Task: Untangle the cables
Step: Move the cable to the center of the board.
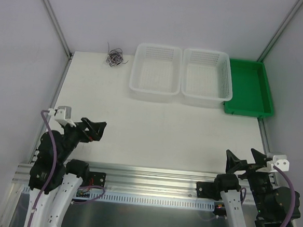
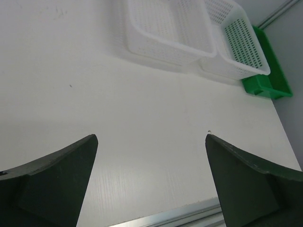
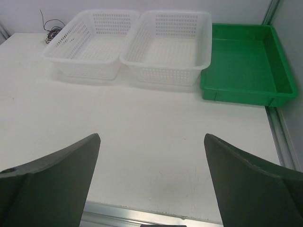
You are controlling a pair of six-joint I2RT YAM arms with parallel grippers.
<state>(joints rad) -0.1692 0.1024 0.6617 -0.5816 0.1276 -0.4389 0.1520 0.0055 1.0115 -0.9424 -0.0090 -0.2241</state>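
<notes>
The cables point(image 1: 115, 58) lie as one small tangle of thin dark wires at the far left corner of the white table, left of the baskets. The right wrist view catches them as a dark curl point(image 3: 51, 31) behind the left basket. My left gripper point(image 1: 95, 129) hovers open over the near left of the table, far from the tangle, nothing between its fingers point(image 2: 57, 175). My right gripper point(image 1: 246, 157) is open at the near right edge, also holding nothing; its fingers point(image 3: 251, 182) frame bare table.
Two white mesh baskets point(image 1: 155, 72) point(image 1: 206, 78) sit side by side at the back of the table. A green tray point(image 1: 249, 88) stands to their right. Aluminium rails point(image 1: 152, 176) run along the near edge; grey walls close in both sides.
</notes>
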